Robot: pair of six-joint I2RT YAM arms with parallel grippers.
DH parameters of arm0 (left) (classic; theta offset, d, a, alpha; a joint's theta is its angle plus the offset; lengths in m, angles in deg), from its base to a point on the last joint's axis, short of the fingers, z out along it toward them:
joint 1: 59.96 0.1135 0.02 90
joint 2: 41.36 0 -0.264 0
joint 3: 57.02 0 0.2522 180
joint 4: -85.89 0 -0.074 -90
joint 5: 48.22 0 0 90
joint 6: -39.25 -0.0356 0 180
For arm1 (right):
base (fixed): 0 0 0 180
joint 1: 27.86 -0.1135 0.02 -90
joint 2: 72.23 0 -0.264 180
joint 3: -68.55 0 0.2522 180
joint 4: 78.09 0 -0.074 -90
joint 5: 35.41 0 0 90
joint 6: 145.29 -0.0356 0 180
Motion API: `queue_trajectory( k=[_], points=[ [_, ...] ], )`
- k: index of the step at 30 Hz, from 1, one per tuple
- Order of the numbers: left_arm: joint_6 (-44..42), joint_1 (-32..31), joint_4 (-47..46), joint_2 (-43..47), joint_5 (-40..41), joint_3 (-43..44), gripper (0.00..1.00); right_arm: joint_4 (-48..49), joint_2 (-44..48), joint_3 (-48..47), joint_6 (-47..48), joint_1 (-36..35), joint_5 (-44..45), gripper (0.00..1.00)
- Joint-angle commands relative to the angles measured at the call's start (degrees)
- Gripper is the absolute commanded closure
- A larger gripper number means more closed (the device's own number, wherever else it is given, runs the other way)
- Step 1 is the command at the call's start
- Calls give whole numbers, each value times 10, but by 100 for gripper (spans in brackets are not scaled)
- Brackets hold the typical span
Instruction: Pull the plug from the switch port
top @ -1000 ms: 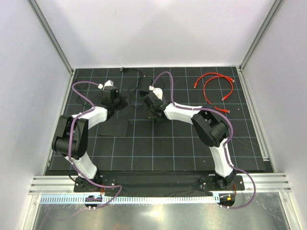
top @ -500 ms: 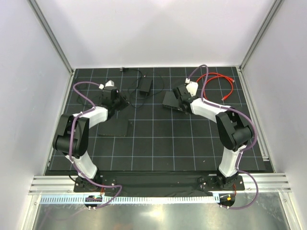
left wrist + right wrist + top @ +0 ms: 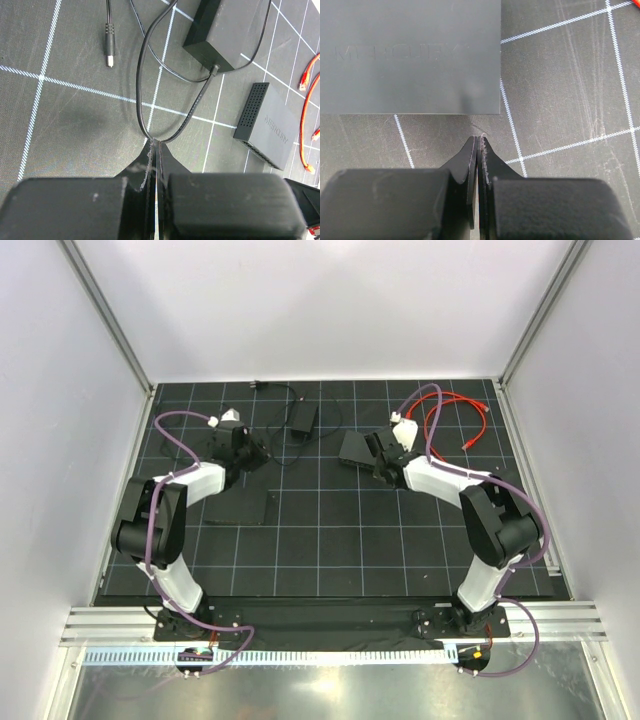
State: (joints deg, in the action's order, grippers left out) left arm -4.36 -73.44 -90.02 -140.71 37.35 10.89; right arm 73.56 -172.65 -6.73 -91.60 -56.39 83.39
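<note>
Plug (image 3: 109, 45) out, lying on mat (image 3: 330, 530) well left of switch (image 3: 358, 448), adapter (image 3: 215, 30) between. Left gripper (image 3: 152, 142) clamped on cable (image 3: 142, 90) loop. Right gripper (image 3: 477, 142) jaws together, empty, tips just beside switch.

Left gripper (image 3: 252, 452) near black cable (image 3: 281, 434) and adapter (image 3: 305, 420). Right gripper (image 3: 378, 459) at switch (image 3: 352, 447). Red cable (image 3: 456, 412) far right.

Switch (image 3: 410, 55): smooth matt dark plastic, embossed lettering. Mat (image 3: 560, 75): matt black, scratched. Power cable (image 3: 199, 100): glossy black sheath
</note>
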Motion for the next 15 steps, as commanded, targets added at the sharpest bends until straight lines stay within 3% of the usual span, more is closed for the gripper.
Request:
queue_trajectory(
  k=[1,15],
  points=[
    [5,4,-25,-4,-13,12,99,34,30,2,-17,-2,21,99],
    [6,3,-27,-5,-19,13,99,42,8,-4,-31,10,17,99]
  ],
)
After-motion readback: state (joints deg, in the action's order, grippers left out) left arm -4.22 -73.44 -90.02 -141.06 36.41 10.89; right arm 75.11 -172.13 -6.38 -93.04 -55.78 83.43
